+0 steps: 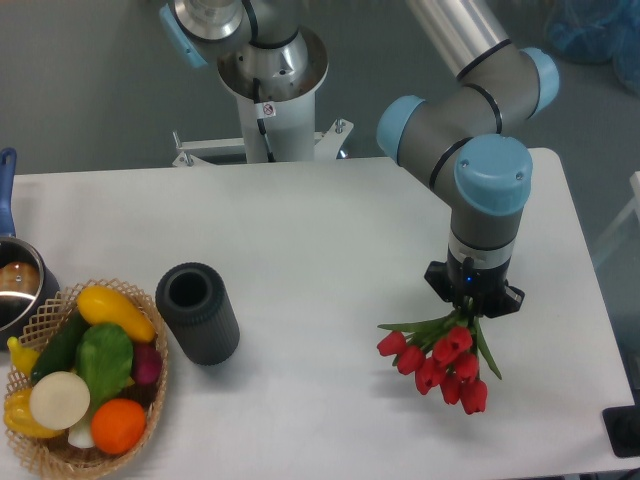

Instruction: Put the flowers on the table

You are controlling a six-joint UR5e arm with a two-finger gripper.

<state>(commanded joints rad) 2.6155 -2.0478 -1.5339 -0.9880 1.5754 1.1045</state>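
The flowers [440, 362] are a bunch of red tulip buds with green stems and leaves, hanging over the right part of the white table [330, 250]. Their stems run up into my gripper [471, 309], which points straight down and is shut on them. The buds spread out below and left of the gripper body, close above the tabletop; I cannot tell whether they touch it. The fingertips are hidden by the gripper housing and the leaves.
A dark grey ribbed cylinder [197, 312] stands left of centre. A wicker basket [60, 455] of toy fruit and vegetables sits at the front left corner, with a metal pot [15, 285] behind it. The robot base [270, 90] is behind the table.
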